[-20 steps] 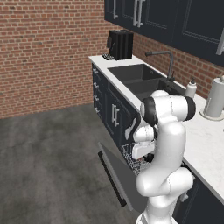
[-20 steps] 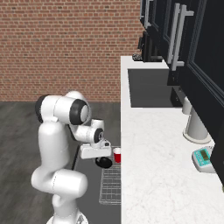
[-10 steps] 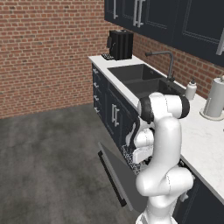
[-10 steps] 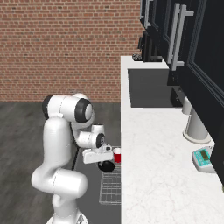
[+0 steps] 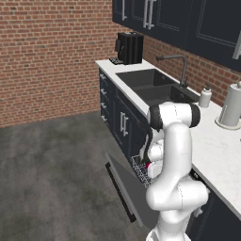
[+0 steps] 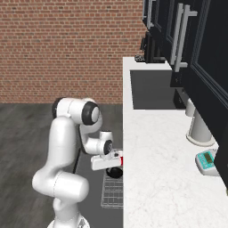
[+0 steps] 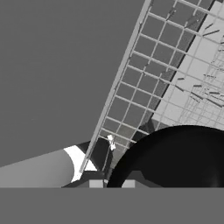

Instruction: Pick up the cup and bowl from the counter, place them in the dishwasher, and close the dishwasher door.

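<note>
My gripper [image 6: 114, 168] is shut on the rim of the black bowl [image 6: 115, 173] and holds it low over the white wire rack [image 6: 112, 196] of the open dishwasher. In the hand view the bowl [image 7: 175, 159] looms large just past my gripper [image 7: 113, 180], above the rack's grid [image 7: 144, 83]. The red cup [image 6: 122, 160] sits in the rack beside my hand, close to the counter [image 6: 156, 156]; a sliver of the cup [image 5: 148, 165] shows behind the arm. The dishwasher door [image 5: 124, 183] lies folded down, its flat grey inner face [image 7: 57, 65] beside the rack.
A sink [image 5: 155, 84] and a black coffee machine [image 5: 129, 48] are farther along the counter. A paper towel roll [image 5: 230, 106] and a soap bottle [image 5: 204, 96] stand near the wall, and a teal device [image 6: 205, 161] lies on the worktop. Bare floor [image 5: 52, 160] stretches left of the door.
The hand has come down a little with the bowl, closer to the rack and the red cup. The jaws have stayed shut.
</note>
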Controlling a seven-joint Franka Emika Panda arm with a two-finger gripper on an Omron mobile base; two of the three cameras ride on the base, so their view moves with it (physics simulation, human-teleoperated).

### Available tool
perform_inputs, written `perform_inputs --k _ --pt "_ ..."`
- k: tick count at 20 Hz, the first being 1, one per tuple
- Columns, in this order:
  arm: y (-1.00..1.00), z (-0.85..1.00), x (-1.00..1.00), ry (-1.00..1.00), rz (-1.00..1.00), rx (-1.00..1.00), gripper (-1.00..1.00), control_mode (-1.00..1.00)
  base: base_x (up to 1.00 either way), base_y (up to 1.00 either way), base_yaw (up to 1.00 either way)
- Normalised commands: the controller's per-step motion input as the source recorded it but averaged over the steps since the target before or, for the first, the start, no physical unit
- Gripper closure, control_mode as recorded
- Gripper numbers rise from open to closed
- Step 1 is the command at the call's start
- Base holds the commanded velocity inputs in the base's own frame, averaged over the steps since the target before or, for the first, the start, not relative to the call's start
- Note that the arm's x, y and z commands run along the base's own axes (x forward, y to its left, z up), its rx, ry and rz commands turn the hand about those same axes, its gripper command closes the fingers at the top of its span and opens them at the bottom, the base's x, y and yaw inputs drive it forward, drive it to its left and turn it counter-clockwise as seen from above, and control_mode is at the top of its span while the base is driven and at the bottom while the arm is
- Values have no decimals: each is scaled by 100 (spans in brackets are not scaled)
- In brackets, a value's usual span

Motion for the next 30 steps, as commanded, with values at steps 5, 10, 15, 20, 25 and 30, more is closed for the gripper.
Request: perform_inputs --k 5,10,15,20,25,30 --pt "-24 -26 10 0 0 0 100 -100 0 0 0" --pt "-1 -50 15 0 0 -3 100 -100 0 0 0" --pt "0 -50 4 0 0 -3 100 -100 0 0 0" --pt "0 -44 0 0 0 -2 100 -100 0 0 0" --pt "0 -42 0 0 0 -2 100 -100 0 0 0" --pt "0 -41 0 0 0 -1 100 -100 0 0 0"
